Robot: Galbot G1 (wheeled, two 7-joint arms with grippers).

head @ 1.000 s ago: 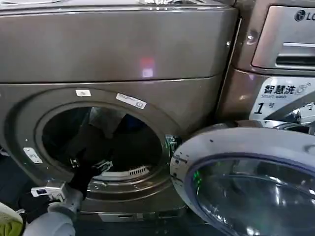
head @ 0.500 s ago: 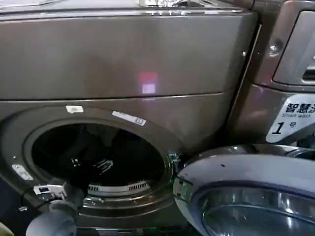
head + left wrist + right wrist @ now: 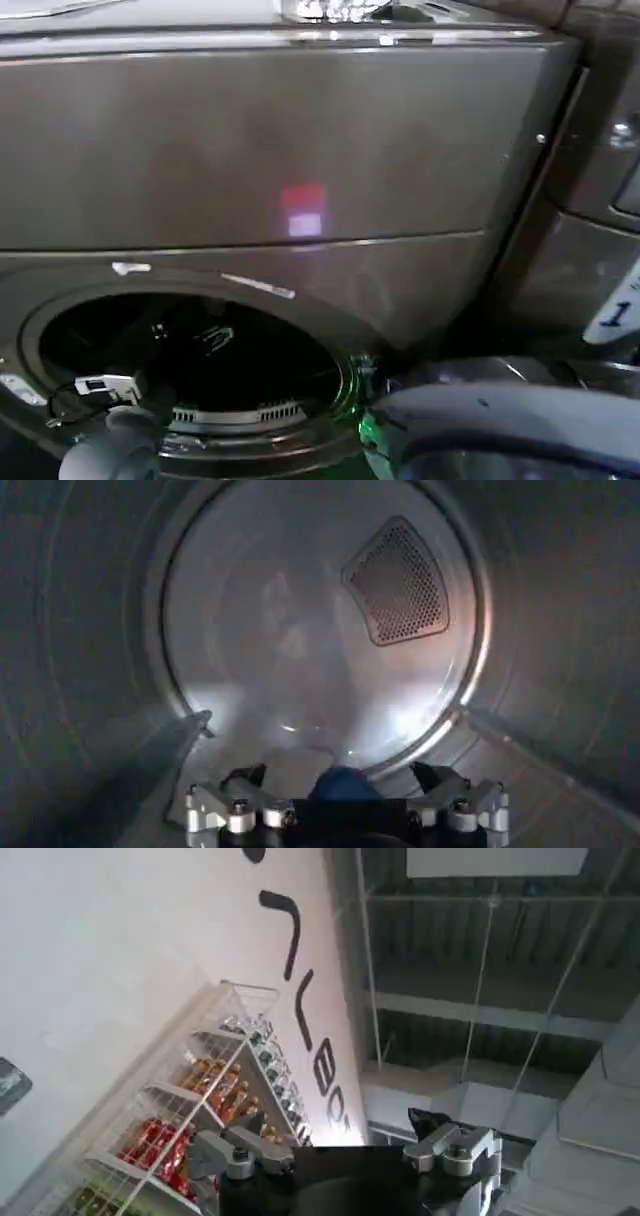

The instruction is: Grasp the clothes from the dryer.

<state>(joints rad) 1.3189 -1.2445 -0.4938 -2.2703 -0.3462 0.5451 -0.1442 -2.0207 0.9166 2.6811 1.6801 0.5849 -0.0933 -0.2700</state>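
The dryer (image 3: 300,150) is a large bronze-grey front loader, and its round porthole (image 3: 190,350) stands open low in the head view. My left arm (image 3: 110,440) reaches in through that opening. Inside the steel drum (image 3: 300,630), my left gripper (image 3: 340,772) is open with its fingers (image 3: 245,777) spread wide. A dark blue piece of the clothes (image 3: 340,783) lies between them, close to the palm; whether it touches the fingers cannot be told. My right gripper (image 3: 335,1133) is open and empty, turned up toward a ceiling.
The dryer's glass door (image 3: 500,420) hangs open at the lower right. A second machine (image 3: 600,200) with a white "1" sticker (image 3: 615,315) stands to the right. A perforated vent (image 3: 395,580) sits in the drum's back wall. The right wrist view shows a wire shelf of bottles (image 3: 190,1118).
The head view has shifted, so the porthole now sits lower and the neighbouring machine further right. My left arm still reaches into the drum.
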